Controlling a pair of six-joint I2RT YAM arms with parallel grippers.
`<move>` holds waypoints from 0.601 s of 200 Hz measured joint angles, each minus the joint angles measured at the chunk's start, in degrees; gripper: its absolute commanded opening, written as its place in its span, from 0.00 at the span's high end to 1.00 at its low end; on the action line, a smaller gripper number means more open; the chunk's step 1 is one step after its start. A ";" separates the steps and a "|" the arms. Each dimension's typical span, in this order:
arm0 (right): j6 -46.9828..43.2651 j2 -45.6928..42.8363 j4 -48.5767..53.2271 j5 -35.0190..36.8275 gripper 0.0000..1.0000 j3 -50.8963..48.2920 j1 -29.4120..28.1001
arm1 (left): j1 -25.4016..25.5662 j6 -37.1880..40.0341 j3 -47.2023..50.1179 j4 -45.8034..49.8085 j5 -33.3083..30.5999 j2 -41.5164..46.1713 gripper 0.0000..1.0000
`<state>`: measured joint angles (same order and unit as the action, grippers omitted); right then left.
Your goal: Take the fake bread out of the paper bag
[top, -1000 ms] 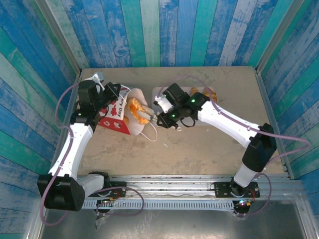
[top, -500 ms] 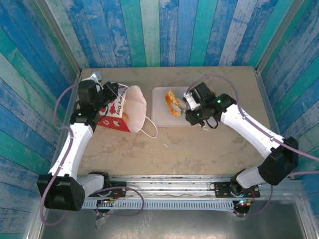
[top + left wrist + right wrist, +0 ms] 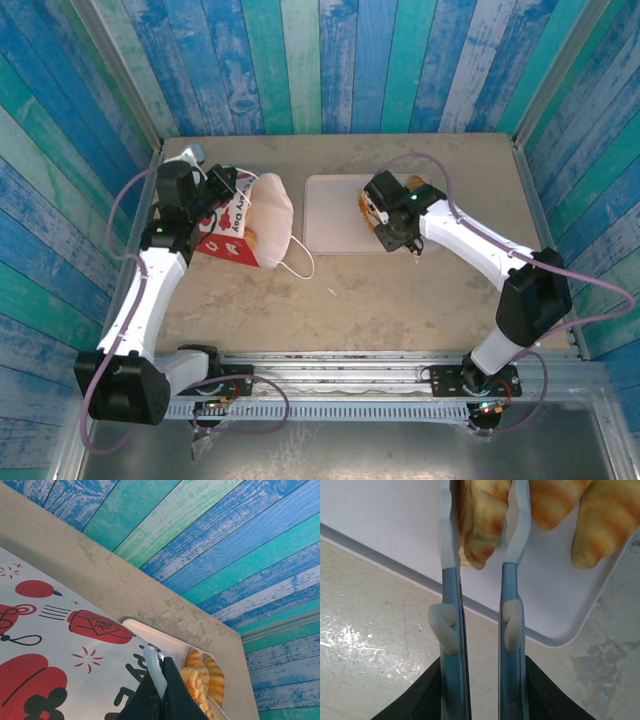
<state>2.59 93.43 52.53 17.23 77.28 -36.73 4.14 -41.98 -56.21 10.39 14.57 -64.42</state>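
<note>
Mid-left, the left jaws are pinched together on the rim of the red-and-white paper bag (image 3: 232,222), whose black lettering seems to read "Day". Right of centre, the right jaws clamp a golden pastry (image 3: 480,530) over the pale tray (image 3: 330,215), beside two more pastries (image 3: 602,520).

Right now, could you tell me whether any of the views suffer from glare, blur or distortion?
Top external: even light, soft shadows, plank walls splayed by the wide lens. Left wrist: the paper bag print is crisp, the dark fingers at the bottom edge slightly soft. Right wrist: the pastry is sharp; small glare specks on the table.
</note>
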 measured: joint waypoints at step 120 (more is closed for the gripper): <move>-3.80 6.25 -0.52 1.36 0.55 2.62 -9.38 | 0.00 1.38 0.02 0.83 -1.03 0.79 0.99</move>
<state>-1.21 99.68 52.01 18.59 79.90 -46.11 4.14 -40.60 -56.18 11.22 13.54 -63.64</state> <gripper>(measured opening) 0.439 0.044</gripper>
